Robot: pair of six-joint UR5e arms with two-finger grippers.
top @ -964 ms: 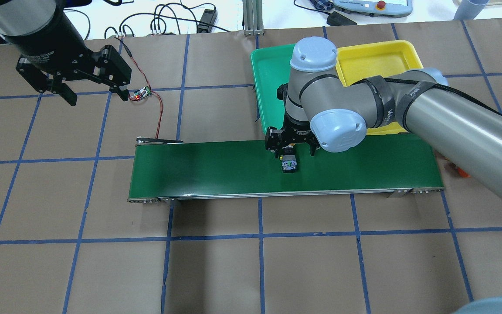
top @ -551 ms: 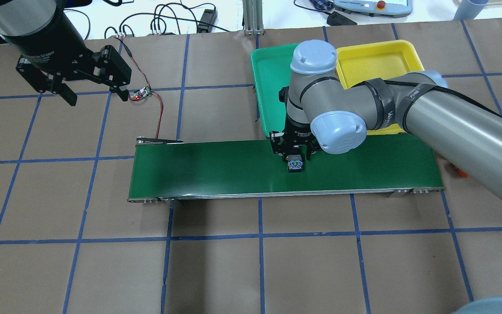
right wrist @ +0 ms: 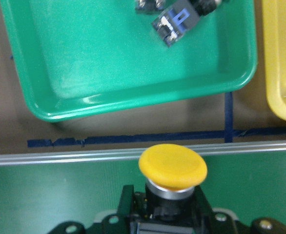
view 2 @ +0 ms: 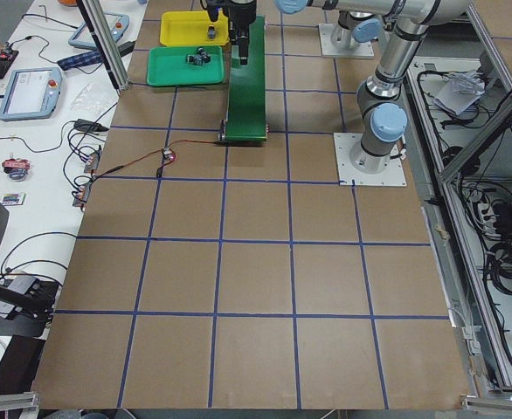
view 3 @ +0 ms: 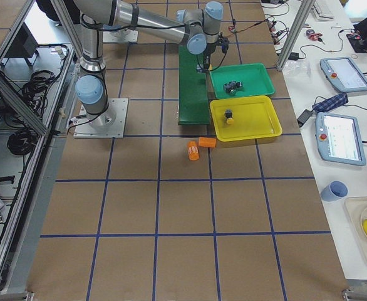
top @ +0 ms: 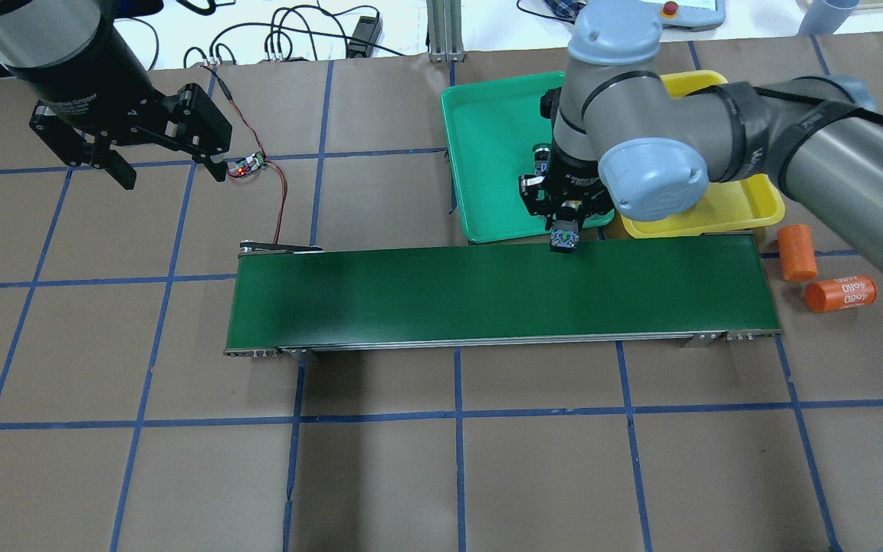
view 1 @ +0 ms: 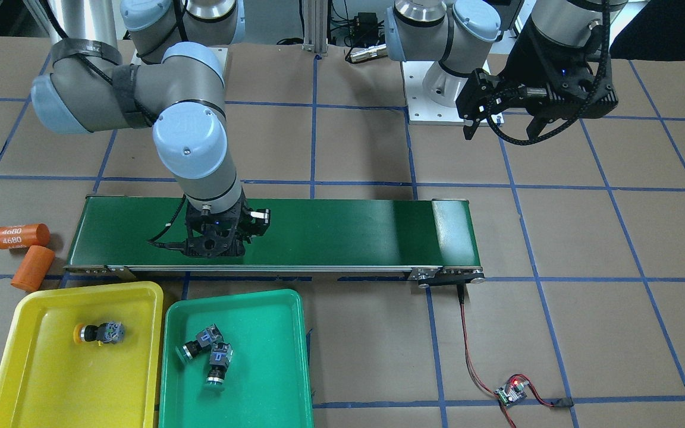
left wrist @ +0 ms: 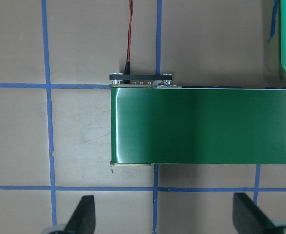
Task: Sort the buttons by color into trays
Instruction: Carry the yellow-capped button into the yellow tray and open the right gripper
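Since a second ago your right gripper [top: 564,221] has left the middle of the conveyor belt [top: 411,295] and gone to its far edge, taking the yellow button [right wrist: 172,167] with it. Its jaws are clamped on the button's black body, and the cap juts out over the belt's rail, just short of the green tray [right wrist: 133,100]. From overhead you see only the switch's grey underside, and in the front-facing view the gripper hides the button altogether. Your left gripper [left wrist: 163,214] hangs well apart near the belt's other end, fingers [left wrist: 84,215] spread wide with nothing between them; the word "Gripper" shows on its wrist, the rest too small to read. One of the orange cylinders [view 1: 21,236] reads "4680" twice; the other shows no writing. Two green buttons [view 1: 200,346] lie touching in the green tray, and a second yellow button [view 1: 97,333] lies in the yellow tray [view 1: 87,287], which the right arm largely covers from overhead.
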